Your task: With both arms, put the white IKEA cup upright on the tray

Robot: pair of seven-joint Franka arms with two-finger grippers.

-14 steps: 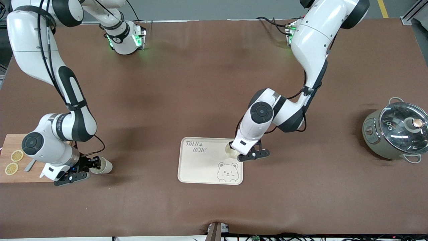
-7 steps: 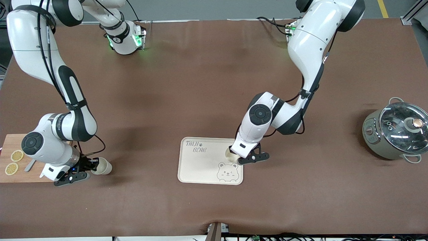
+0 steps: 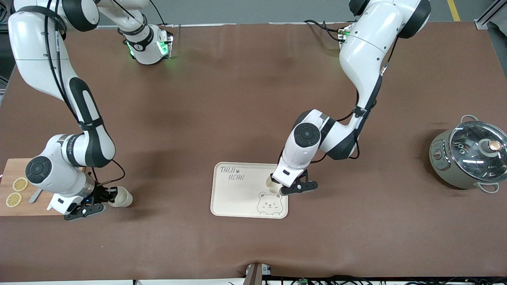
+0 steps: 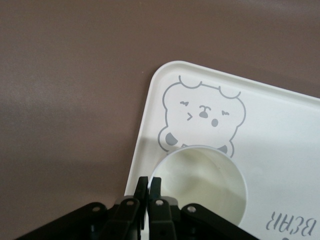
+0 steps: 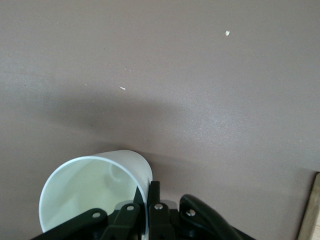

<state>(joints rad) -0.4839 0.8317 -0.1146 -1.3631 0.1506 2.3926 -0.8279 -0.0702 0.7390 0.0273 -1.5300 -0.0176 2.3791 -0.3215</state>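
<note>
— What are you working on?

— I stand at a wide table (image 3: 237, 99) under a brown matte cover. It runs smooth over nearly the whole top and puckers only at the edge nearest the front camera, where a small metal post (image 3: 255, 275) pokes up.

— And around it?

— I see grey floor (image 3: 237, 10) farther from that camera than the table, with a yellow line (image 3: 454, 10) painted on it. An aluminium rail (image 3: 489, 16) crosses one corner. Dark cables (image 3: 336, 280) trail along the near edge.

— How's the light?

— Soft, from overhead. I see a dull sheen and blurred shadows on the cover, plus a few pale specks (image 5: 227, 33).
</note>
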